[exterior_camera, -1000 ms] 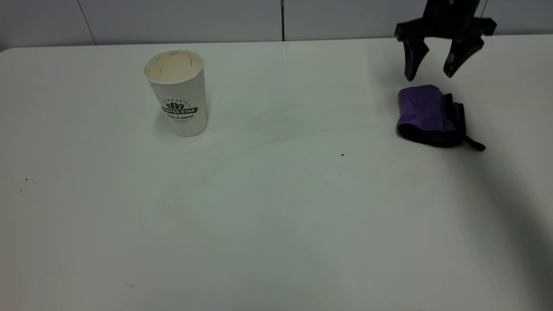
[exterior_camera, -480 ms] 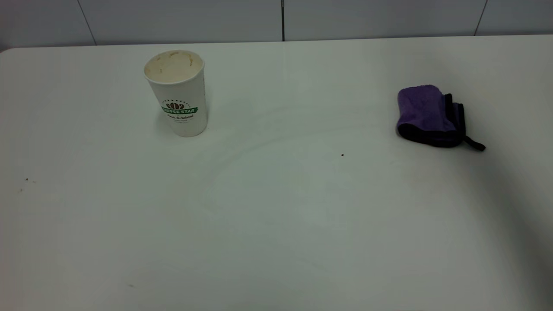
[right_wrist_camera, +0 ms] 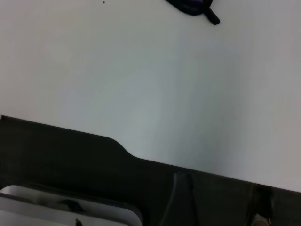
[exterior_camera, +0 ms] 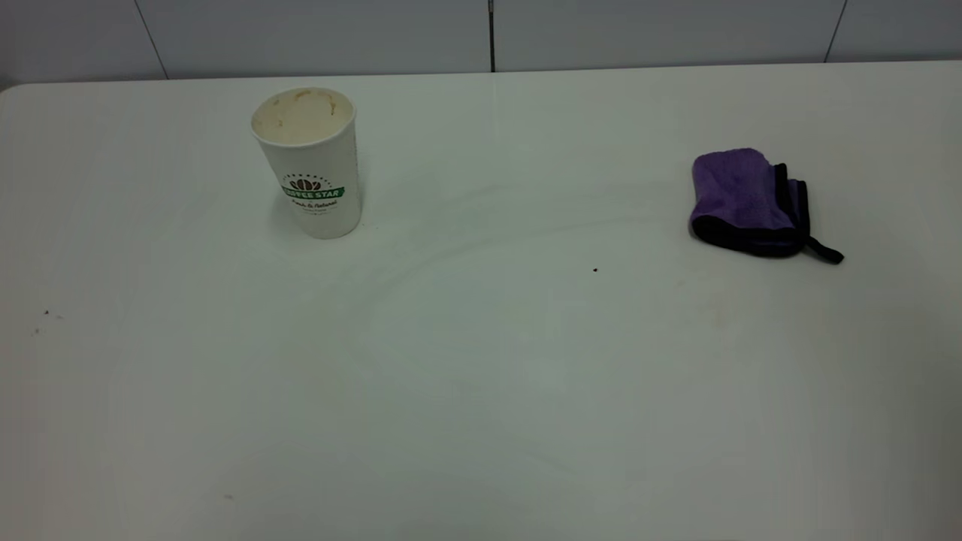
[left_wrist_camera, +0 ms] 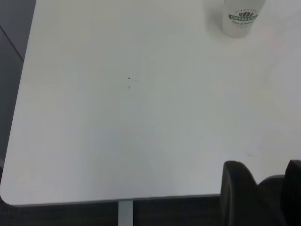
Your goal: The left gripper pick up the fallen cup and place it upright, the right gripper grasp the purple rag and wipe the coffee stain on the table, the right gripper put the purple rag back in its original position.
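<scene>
The cup [exterior_camera: 308, 161] stands upright at the back left of the white table [exterior_camera: 481, 391]; it also shows in the left wrist view [left_wrist_camera: 241, 19]. The purple rag [exterior_camera: 744, 199] lies folded at the back right, its black loop tab toward the right; its edge shows in the right wrist view [right_wrist_camera: 190, 5]. No coffee stain shows on the table. Neither gripper is in the exterior view. My left gripper [left_wrist_camera: 265, 190] hangs open and empty by the table's near edge, far from the cup. My right gripper [right_wrist_camera: 221, 205] is open and empty beyond the table's edge, away from the rag.
A tiny dark speck [exterior_camera: 594, 269] lies mid-table and more specks [exterior_camera: 46, 312] at the left. A grey panelled wall [exterior_camera: 481, 34] runs behind the table. A white object [right_wrist_camera: 70, 212] sits below the table edge in the right wrist view.
My right gripper, open above the rag a second ago, has drawn back out of the exterior view. The rag and the cup have not moved.
</scene>
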